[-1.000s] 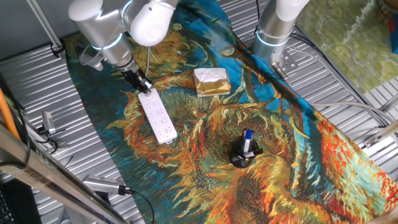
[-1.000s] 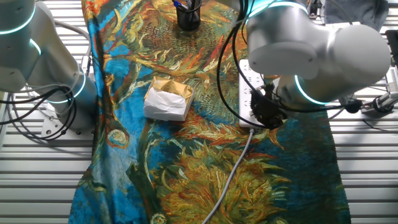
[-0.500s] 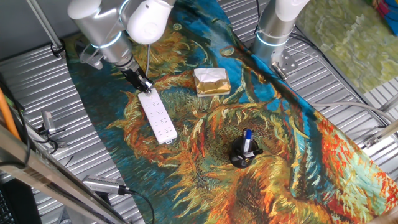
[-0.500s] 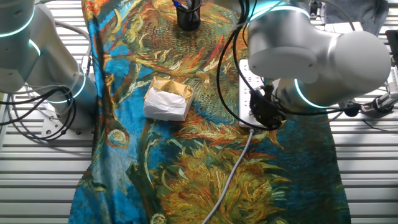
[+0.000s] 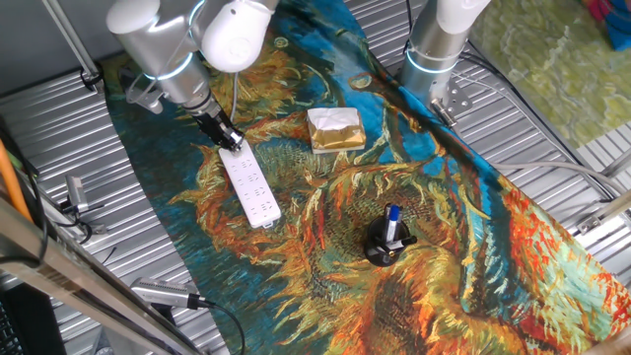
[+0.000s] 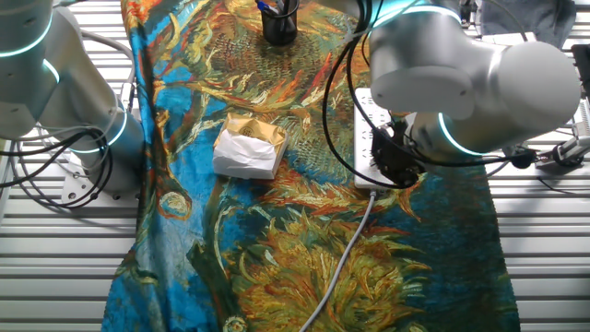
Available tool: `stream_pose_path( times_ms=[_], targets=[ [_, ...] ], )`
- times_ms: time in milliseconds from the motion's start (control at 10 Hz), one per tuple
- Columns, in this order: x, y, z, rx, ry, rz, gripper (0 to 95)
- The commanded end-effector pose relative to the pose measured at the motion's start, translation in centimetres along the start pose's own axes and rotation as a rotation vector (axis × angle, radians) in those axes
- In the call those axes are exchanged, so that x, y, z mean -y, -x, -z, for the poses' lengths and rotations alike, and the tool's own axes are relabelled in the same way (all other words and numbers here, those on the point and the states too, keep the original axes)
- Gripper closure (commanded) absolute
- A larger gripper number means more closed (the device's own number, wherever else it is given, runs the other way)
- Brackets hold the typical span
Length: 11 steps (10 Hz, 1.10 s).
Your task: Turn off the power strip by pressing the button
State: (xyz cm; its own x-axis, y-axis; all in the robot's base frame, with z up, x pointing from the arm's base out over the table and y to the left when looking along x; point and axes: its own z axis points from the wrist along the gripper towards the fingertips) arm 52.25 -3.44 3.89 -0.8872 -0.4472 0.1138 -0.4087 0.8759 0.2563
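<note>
We saw the gripper (image 5: pixel 230 139) down at the cord end of the power strip (image 5: pixel 250 187), its dark tip on or just above the white bar — contact itself was too small to confirm. Whether the fingers were apart or together we could not tell; in the other fixed view the arm's big wrist hid the tip entirely.

To do this step well, we judged the press should go straight down on the button, firm and short, with no sideways drag, since the strip lay loose on the cloth (image 5: pixel 296 237) and could skid or tip. The button itself we could not make out, presumably under the tip.

The strip lay flat on the painted cloth, running away from the gripper toward the table's near edge in one fixed view, with its cable (image 6: pixel 346 254) trailing off the pressed end. A gold-wrapped block (image 5: pixel 335 129) sat nearby beside it, and a dark pen holder (image 5: pixel 386 245) well apart — neither in the way.
</note>
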Motion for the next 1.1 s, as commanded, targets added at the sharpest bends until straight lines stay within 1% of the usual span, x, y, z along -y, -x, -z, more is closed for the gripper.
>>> stream_pose_path(
  times_ms=[100,600,800,900,1000,1100],
  targets=[
    [0.0,0.0,0.0,-0.001,-0.001,0.001,95.0],
    [0.3,0.1,-0.5,0.002,-0.003,0.008,95.0],
    [0.7,0.2,-1.0,0.005,-0.003,0.018,95.0],
    [0.9,0.3,-1.4,0.004,0.014,0.022,95.0],
    [1.0,0.3,-1.6,0.007,0.027,0.017,95.0],
    [1.2,0.3,-2.0,0.016,0.072,0.015,95.0]
  ],
)
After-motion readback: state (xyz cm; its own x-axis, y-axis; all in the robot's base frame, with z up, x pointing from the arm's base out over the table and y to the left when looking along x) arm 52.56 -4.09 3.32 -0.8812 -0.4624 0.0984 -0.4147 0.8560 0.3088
